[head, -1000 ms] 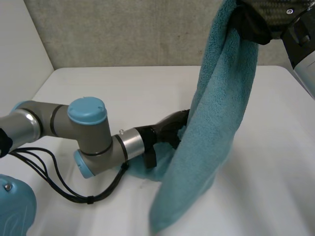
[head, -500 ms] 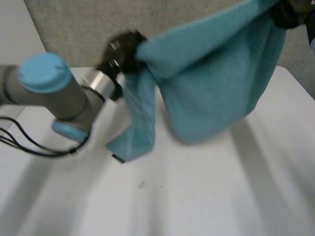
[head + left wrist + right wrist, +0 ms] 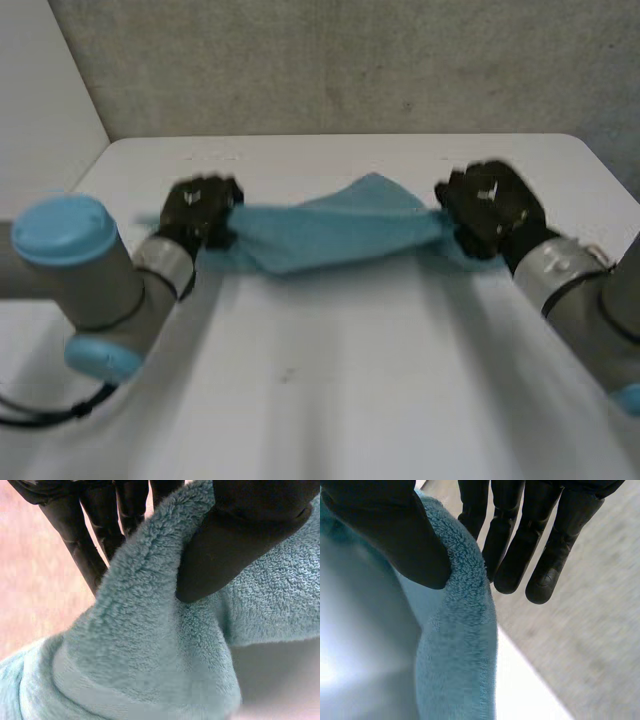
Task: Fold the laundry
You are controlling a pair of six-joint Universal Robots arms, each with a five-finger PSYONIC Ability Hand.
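Teal towel (image 3: 330, 230) hangs stretched sideways between the two hands over the far half of the white table (image 3: 330, 390). Its upper edge runs roughly level from hand to hand, with a small peak near the middle, and the lower edge sags in a shallow curve. I cannot tell whether that edge touches the tabletop.

The left hand (image 3: 200, 212) holds one end. In the left wrist view the thumb (image 3: 240, 535) presses the thick terry (image 3: 150, 655) against the fingers (image 3: 80, 545) behind it, a firm pinch on a bunched fold.

The right hand (image 3: 490, 208) holds the other end. In the right wrist view a hemmed towel edge (image 3: 460, 645) passes between its thumb (image 3: 395, 535) and nearly straight fingers (image 3: 510, 540), pinched there.

The near half of the table lies bare in front of the towel. A narrower strip lies behind it, up to the grey wall (image 3: 330, 60).
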